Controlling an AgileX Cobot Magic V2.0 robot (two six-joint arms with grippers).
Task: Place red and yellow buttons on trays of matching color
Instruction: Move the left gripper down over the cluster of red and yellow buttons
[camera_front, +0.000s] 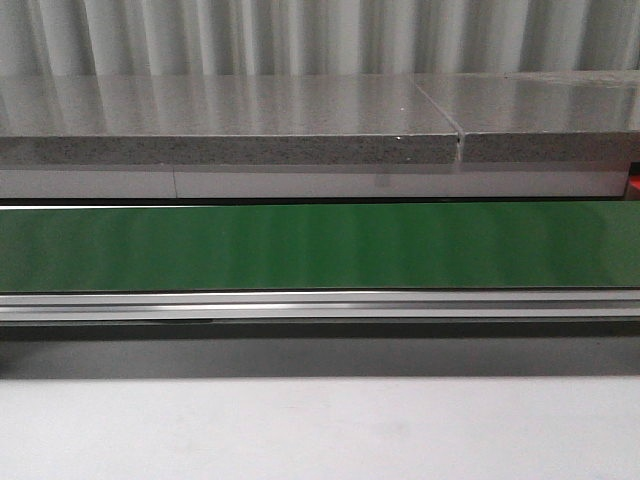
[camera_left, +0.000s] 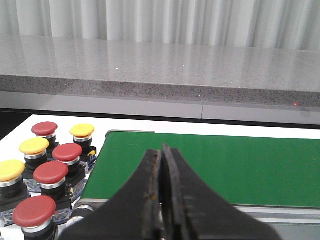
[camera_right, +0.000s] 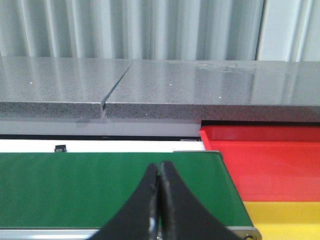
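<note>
The left gripper (camera_left: 161, 165) is clenched, its dark curved fingers pressed together on nothing, low in the left wrist frame. Beyond it lies the matte green conveyor belt (camera_left: 215, 167). At lower left cluster glossy domed red buttons (camera_left: 50, 171) and yellow buttons (camera_left: 34, 146) on black bases, some cut off by the edge. The right gripper (camera_right: 159, 172) is likewise pinched closed and empty; at lower right sit the smooth plastic red tray (camera_right: 270, 167) and the yellow tray (camera_right: 285, 217), both cropped. A speckled stone slab (camera_front: 230, 148) spans behind.
</note>
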